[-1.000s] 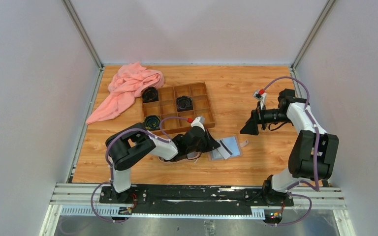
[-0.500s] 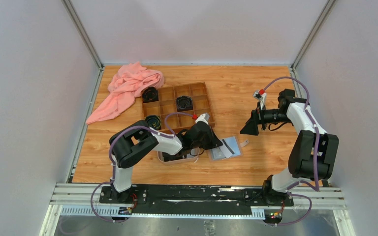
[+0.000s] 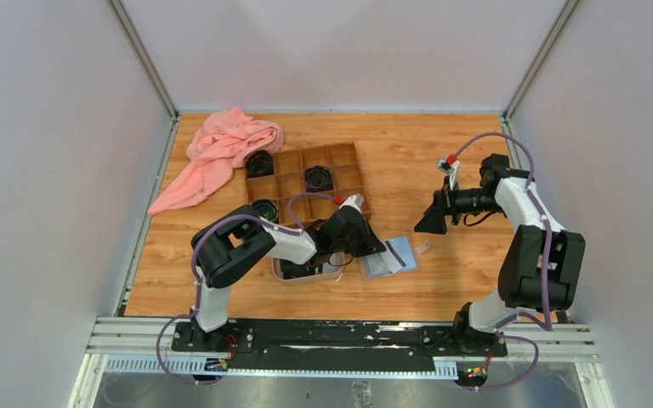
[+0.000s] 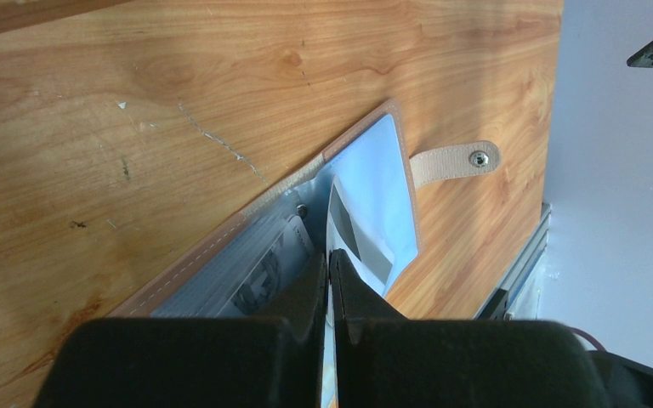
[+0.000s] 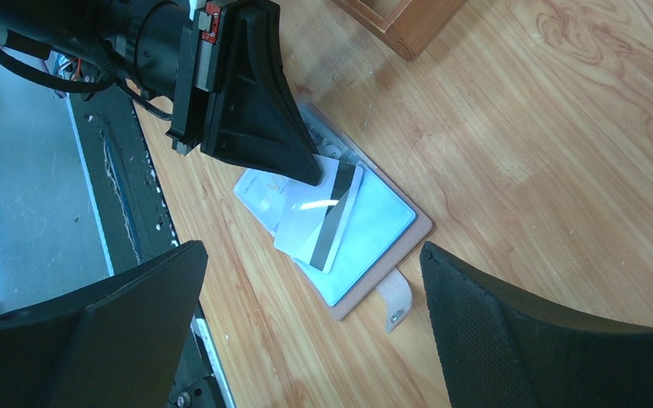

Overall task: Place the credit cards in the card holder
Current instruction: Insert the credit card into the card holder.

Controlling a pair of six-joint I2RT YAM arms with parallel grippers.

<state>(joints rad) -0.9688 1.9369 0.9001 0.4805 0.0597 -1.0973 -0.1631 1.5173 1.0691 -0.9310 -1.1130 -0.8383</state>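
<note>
Left hand (image 3: 380, 248) pinches a striped card (image 5: 327, 223) over the open card holder (image 5: 378, 228). Right hand (image 3: 430, 223) spread — hovering farther right.

- Top view: high above the near edge of the bench (image 3: 442, 144), looking down over all of it.
- Left wrist view: very close, facing along the left tool (image 4: 329, 259) onto the card holder (image 4: 383, 170).
- Right wrist view: farther off, looking down; all three share the card holder.
</note>
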